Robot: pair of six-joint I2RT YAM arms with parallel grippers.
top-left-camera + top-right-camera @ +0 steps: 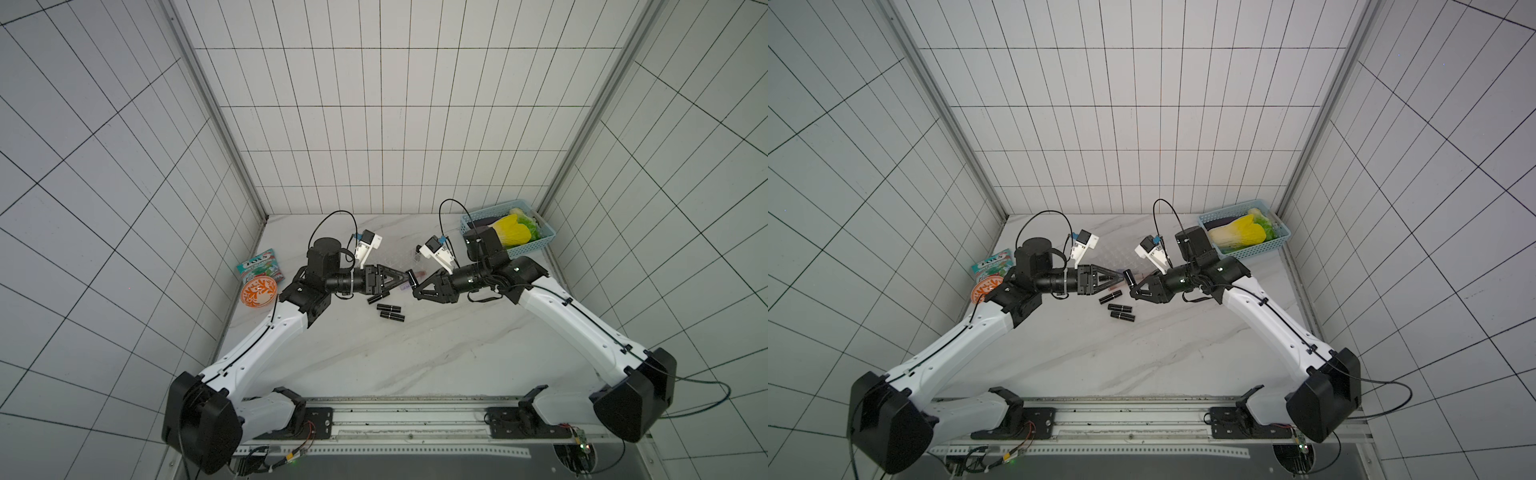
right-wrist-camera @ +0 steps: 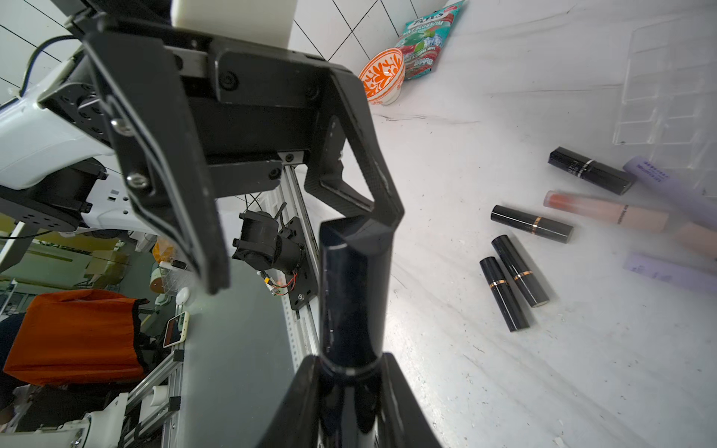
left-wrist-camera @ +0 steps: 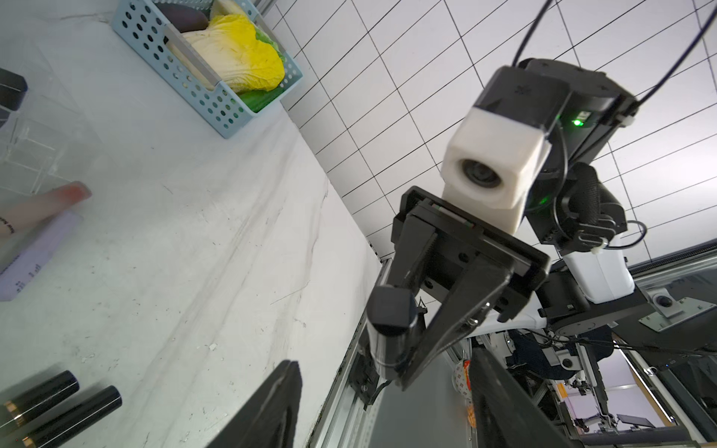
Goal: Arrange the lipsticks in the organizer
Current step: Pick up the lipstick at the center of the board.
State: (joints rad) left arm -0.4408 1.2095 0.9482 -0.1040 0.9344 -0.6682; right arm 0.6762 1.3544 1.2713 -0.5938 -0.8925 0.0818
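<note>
My right gripper (image 2: pixel 351 364) is shut on the lower end of a black lipstick (image 2: pixel 353 294), held above the table (image 1: pixel 411 277). My left gripper (image 2: pixel 302 252) faces it, open. The lipstick's cap end lies between the left fingers, clear of both fingertips. The clear organizer (image 2: pixel 667 77) stands just behind both grippers (image 1: pixel 395 262). Three black lipsticks (image 1: pixel 389 308) lie on the table below the left gripper (image 1: pixel 405 277). Beside the organizer lie a squarish black lipstick (image 2: pixel 591 176), a pink one (image 2: pixel 605 209) and lilac ones (image 2: pixel 675 190).
A light blue perforated basket (image 1: pixel 534 249) holding a toy cabbage stands in the back right corner. An orange patterned bowl (image 1: pixel 258 293) and a mint packet (image 1: pixel 259 266) sit by the left wall. The metal rail (image 1: pixel 407 419) runs along the front edge.
</note>
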